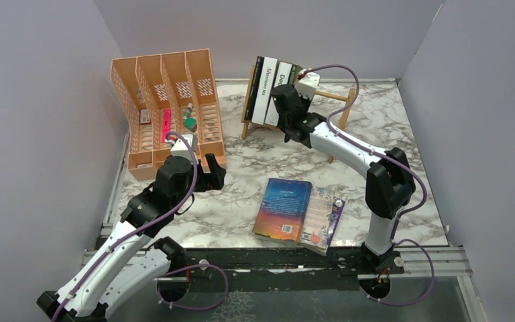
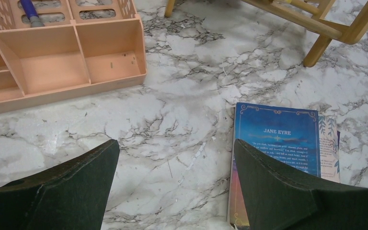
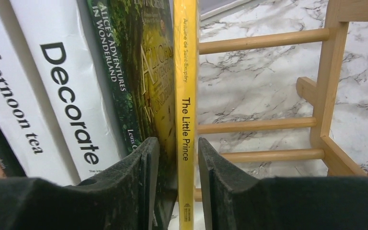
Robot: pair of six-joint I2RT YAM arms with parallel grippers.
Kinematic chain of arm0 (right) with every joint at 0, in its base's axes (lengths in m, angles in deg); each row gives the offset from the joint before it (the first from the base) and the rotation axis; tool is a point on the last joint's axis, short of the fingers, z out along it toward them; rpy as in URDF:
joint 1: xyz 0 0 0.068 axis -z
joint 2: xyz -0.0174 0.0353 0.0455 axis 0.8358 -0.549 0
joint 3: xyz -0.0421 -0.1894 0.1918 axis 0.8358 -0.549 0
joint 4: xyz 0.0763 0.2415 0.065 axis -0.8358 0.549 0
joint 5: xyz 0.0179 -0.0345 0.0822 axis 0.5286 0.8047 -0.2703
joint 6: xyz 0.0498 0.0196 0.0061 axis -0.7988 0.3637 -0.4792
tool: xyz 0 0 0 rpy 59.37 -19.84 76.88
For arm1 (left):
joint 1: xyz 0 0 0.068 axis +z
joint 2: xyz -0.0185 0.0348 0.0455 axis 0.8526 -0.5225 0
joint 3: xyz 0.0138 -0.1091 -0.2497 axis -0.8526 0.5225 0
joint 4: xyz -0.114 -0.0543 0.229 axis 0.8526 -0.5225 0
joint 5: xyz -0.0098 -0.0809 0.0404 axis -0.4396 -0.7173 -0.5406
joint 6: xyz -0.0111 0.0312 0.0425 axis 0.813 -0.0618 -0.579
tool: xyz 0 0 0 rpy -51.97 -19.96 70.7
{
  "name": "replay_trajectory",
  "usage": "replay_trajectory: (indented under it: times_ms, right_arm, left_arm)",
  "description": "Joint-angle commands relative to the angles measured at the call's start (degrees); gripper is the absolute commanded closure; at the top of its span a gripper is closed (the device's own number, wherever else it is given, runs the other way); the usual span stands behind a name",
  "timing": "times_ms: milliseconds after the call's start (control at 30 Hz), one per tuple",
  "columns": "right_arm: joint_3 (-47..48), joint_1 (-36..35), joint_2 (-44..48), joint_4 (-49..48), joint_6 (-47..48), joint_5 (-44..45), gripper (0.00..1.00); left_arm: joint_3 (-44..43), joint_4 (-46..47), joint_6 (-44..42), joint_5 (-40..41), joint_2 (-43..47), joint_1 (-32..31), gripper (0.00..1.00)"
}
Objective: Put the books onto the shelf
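The light-wood shelf (image 1: 340, 98) stands at the back of the table with several books upright at its left end. The right wrist view shows them: a white "Afternoon tea" spine (image 3: 9, 96), white "Decorate" (image 3: 67, 96), a dark green book (image 3: 134, 62) and a thin yellow book (image 3: 185, 72). My right gripper (image 3: 177, 140) is open astride the yellow book's spine, with a gap on each side. A blue-orange book (image 1: 283, 208) lies flat near the front, partly on a purple floral book (image 1: 323, 220). My left gripper (image 2: 176, 148) hangs open over bare marble, left of the blue-orange book (image 2: 275, 134).
An orange perforated file organiser (image 1: 167, 107) with pens and small items stands at the back left, close to the left arm. The shelf's right half (image 3: 263, 40) shows bare rails. Grey walls close in the table on three sides.
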Motion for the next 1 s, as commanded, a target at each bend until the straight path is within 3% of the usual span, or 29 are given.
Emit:
replay_trajectory:
  times_ms: [0,200,400,500,567,633,833,967]
  right_arm:
    - [0.3,0.0,5.7,3.3,-0.9,-3.1,0.58]
    - [-3.5,0.0,14.5,2.0,5.3,-11.9,0.49]
    - [-7.7,1.4,19.9,3.8,8.6,-8.5,0.47]
    - [-7.3,5.4,18.1,6.2,7.4,-10.5,0.56]
    - [-6.6,9.0,16.4,6.6,6.2,-14.9,0.69]
    - [-5.8,12.0,14.3,5.1,6.4,-20.0,0.74]
    - [2.8,15.0,3.5,5.2,8.6,-27.8,0.71]
    - [6.4,15.0,-0.2,4.0,10.4,-34.8,0.57]
  left_arm:
    - [0.3,1.0,-0.8,-1.4,0.2,0.5,0.1]
    - [0.3,1.2,-0.8,-1.7,0.5,0.6,0.1]
    - [0.4,1.4,-0.7,-2.0,0.5,0.6,0.1]
    - [0.4,1.5,-0.7,-1.9,0.4,0.6,0.1]
    - [0.5,1.6,-0.7,-1.8,0.4,0.6,0.1]
    - [0.5,1.5,-0.7,-1.8,0.2,0.6,0.1]
    - [0.5,1.5,-0.8,-1.7,-0.2,0.6,0.1]
    - [0.6,1.5,-0.7,-1.5,-0.1,0.6,0.1]
